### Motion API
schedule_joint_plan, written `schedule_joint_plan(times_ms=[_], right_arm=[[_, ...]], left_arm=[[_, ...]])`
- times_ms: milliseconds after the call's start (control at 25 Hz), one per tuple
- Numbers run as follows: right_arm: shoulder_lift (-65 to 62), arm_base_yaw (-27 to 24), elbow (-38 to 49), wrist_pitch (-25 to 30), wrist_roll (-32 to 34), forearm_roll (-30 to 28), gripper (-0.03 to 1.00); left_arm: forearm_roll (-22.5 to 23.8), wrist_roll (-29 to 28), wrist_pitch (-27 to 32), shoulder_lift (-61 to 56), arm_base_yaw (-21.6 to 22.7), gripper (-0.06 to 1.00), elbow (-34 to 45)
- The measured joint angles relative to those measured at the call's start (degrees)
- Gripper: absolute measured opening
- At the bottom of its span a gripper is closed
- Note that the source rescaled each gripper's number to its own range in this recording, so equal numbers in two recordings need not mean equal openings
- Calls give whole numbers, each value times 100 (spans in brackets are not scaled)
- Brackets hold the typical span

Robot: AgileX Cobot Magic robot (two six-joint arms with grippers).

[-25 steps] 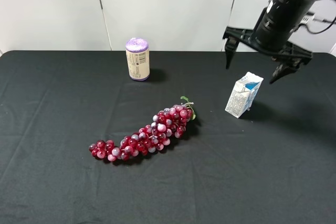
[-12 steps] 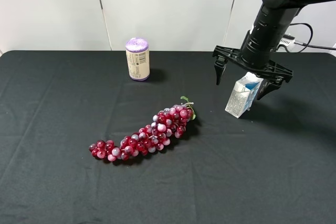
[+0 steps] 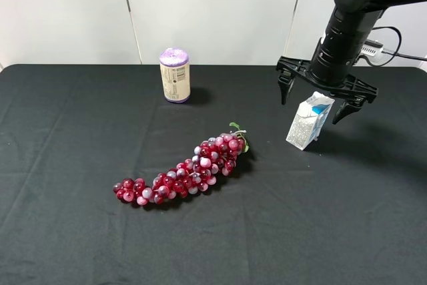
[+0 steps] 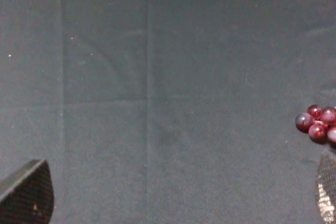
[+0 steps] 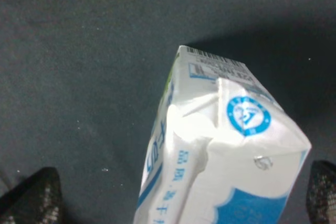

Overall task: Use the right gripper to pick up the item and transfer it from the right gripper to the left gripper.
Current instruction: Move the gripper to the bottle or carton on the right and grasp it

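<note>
Straddling the top of the carton [image 3: 303, 130] with the right tool [image 3: 310, 110], with both fingers spread wide, clear of the cardboard on each side and gripping nothing yet. Judging by that stance: lined up for a clamp across the carton's sides, and already lowered alongside the carton's upper part.

Finding the carton on the table [image 3: 80, 165] to the right of the grape bunch [image 3: 183, 178], a little farther back than its stem end and well apart from it. Appearing tilted, with the blue-printed top leaning away from the bunch. From the right wrist, sitting between the two fingertips but nearer one than the other, so probably wanting a small sideways shift for an even squeeze.

Worth gripping toward the upper half, leaving the lower body free for the second taker. As a guess at the risk: tipping a light, leaning box by touching it with one finger first.

Waiting with the left tool [image 4: 177, 195] out of the high view, looking down on bare cloth beside the tail end of the bunch, with fingers likewise wide apart and empty, presumably parked clear until the handover.

Leaving the purple-topped can [image 3: 175, 75] behind the bunch, far from the reach and no obstacle
</note>
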Motion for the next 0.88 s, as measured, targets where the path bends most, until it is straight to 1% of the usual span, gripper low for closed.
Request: schedule_joint_plan(times_ms=[320,880], right_arm=[[0,-245,0,-2,30,0,100],[364,-245,4,7,-194,180,100]], left_arm=[[0,0,0,0,0,100,0],[0,0,0,0,0,100,0]])
